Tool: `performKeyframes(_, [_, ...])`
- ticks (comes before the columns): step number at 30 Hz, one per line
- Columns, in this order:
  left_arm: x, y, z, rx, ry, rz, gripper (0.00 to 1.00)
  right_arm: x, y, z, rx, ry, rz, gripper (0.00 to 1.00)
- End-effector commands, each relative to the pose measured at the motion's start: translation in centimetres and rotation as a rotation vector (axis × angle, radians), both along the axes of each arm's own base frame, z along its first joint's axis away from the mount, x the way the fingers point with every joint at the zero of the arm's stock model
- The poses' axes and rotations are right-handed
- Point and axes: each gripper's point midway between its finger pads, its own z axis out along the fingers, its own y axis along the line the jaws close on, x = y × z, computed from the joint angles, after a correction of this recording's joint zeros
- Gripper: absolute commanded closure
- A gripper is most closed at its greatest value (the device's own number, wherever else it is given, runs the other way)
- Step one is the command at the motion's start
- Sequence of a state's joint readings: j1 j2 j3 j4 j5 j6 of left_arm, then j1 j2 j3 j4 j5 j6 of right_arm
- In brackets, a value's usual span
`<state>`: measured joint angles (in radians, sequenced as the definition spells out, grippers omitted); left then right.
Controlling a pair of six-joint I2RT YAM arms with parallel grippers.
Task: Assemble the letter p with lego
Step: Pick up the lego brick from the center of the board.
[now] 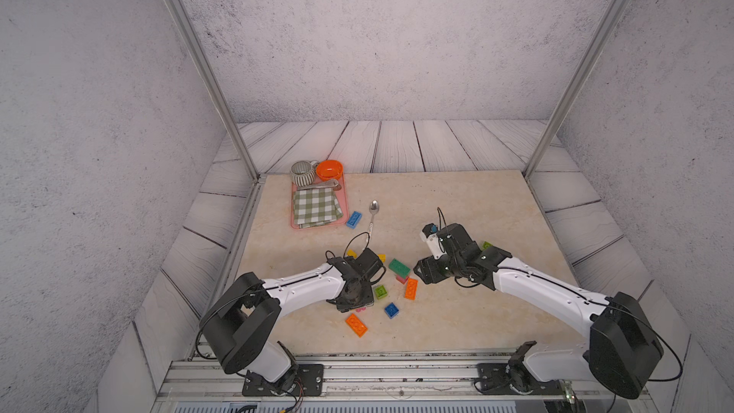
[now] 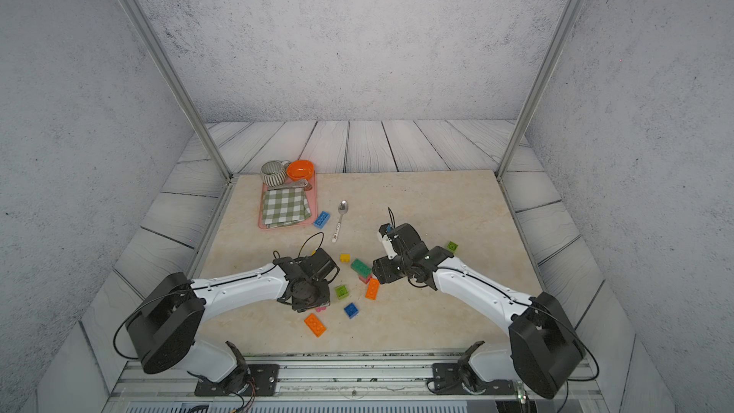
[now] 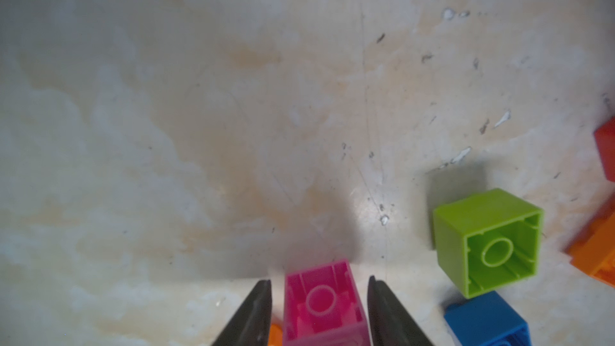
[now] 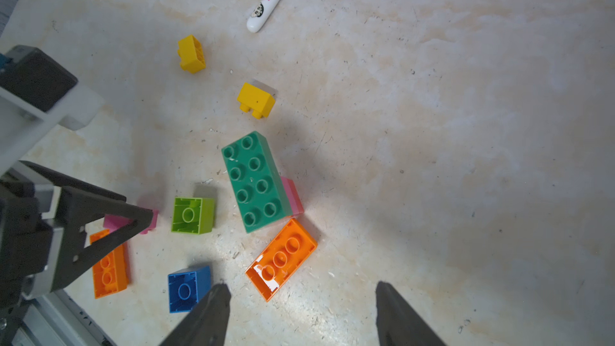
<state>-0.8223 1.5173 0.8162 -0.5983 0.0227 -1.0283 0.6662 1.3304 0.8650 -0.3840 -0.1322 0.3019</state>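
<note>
Broadly, the beige marbled tabletop (image 1: 456, 200) carries the whole scatter of lego, gathered near the front between the two arms. Biggest is the dark green eight-stud plastic brick (image 4: 256, 181), studs up and partly covering a reddish brick (image 4: 293, 196). Just beside it lies an orange oblong plastic brick (image 4: 281, 259). Smaller are the squares: a lime square plastic brick (image 3: 489, 241) and a blue square plastic brick (image 4: 188, 287), both with hollow undersides showing. The pink square plastic brick (image 3: 321, 304), tipped on its side, sits between the fingers of the left gripper (image 3: 318, 281). Those fingers stand apart, with a thin gap showing at one wall, so they are not clamped. The right gripper (image 4: 302, 285) hangs near the orange brick, fingers wide apart and nothing between them.

By the look of them, these are light, rigid, hollow pieces with glossy walls that could slide or pivot under a skewed pinch. The best hold is probably square across two flat opposite walls, centred, clear of the studs and the open underside.
</note>
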Motion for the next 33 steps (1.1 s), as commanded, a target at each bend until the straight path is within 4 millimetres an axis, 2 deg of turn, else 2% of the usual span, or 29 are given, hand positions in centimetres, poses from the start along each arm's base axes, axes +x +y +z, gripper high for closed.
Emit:
performKeyframes(1, [-0.1, 0.2, 0.2, 0.014, 0.001, 0.017, 0.56, -0.2, 0.2, 0.7, 0.031, -0.018, 0.015, 0.28])
performKeyframes(3, [-0.1, 0.2, 0.4, 0.011, -0.002, 0.021, 0.58, -0.2, 0.1, 0.7, 0.034, -0.019, 0.012, 0.28])
performKeyframes(8, [0.3, 0.5, 1.6, 0.026, -0.016, 0.043, 0.78, -0.4, 0.1, 1.0, 0.051, -0.042, 0.021, 0.25])
performKeyframes(12, [0.9, 0.0, 3.6, -0.027, -0.014, 0.062, 0.8, -0.7, 0.4, 2.0, 0.092, -0.08, 0.044, 0.14])
performKeyframes(16, [2.0, -1.0, 6.9, -0.212, -0.028, 0.15, 0.81, -0.8, 0.9, 3.3, 0.163, -0.108, 0.046, 0.06])
performKeyframes(20, [3.8, -3.0, 11.3, -0.516, -0.093, 0.325, 0.8, -0.6, 0.9, 5.2, 0.264, -0.152, -0.014, 0.04])
performKeyframes(23, [4.9, -4.0, 14.1, -0.708, -0.126, 0.466, 0.79, -0.5, 1.4, 6.4, 0.366, -0.163, -0.056, 0.07])
performKeyframes(26, [5.3, -4.1, 15.5, -0.77, -0.117, 0.558, 0.79, -0.3, 2.1, 6.8, 0.457, -0.12, -0.101, 0.13])
performKeyframes(29, [5.6, -5.0, 16.2, -0.822, -0.084, 0.59, 0.79, -0.3, 3.0, 7.2, 0.541, -0.067, -0.123, 0.15])
performKeyframes(33, [5.8, -6.4, 16.2, -0.865, -0.044, 0.602, 0.79, -0.4, 4.1, 7.9, 0.626, -0.033, -0.138, 0.18])
